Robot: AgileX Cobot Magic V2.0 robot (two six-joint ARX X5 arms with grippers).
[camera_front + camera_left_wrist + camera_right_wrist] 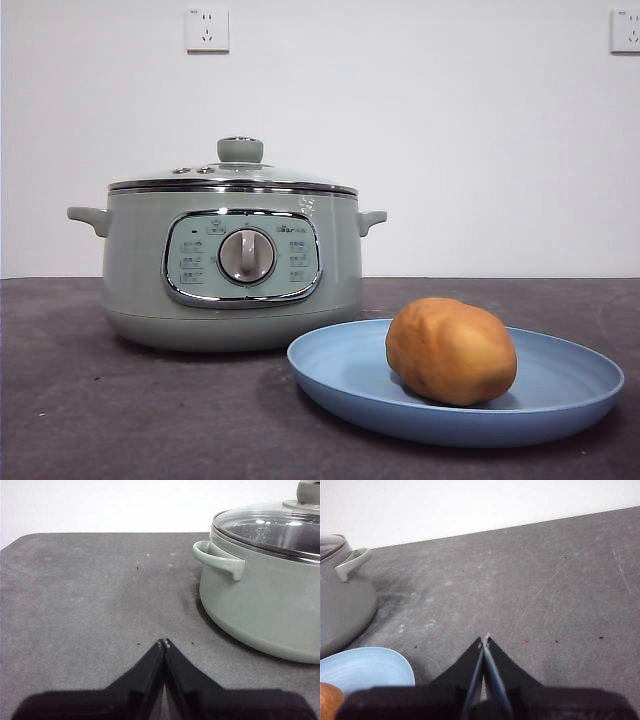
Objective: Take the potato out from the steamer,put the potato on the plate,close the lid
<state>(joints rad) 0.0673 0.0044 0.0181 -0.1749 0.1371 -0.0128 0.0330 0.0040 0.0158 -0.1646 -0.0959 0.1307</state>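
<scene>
Nearest the front camera sits the plate (560,405), wide, shallow and light blue, resting on the dark grey table (90,400). The potato (451,350), smooth, oval and orange-brown, lies on that plate, a little toward the side nearer the steamer, its underside touching the plate's floor. Just behind the plate, with the plate's rim reaching in front of its base, stands the steamer (135,270), a round pale sage-green pot with a handle on each side, a chrome-rimmed control panel (243,258) and a silver dial (246,256) facing the camera. The lid (236,174) is seated on the steamer, its steel rim level all round and its pale green knob with the silver top standing upright in the middle. Beyond it is a plain white wall with two sockets high up. My left gripper (164,642) hangs over bare table beside the steamer's handle, well apart from it, its two black jaws pressed together tip to tip and holding nothing. My right gripper (485,640) is likewise pressed together and empty, over bare table, with the edge of the plate and a sliver of the potato showing near its base and the steamer off to one side. Neither arm shows in the front view.
</scene>
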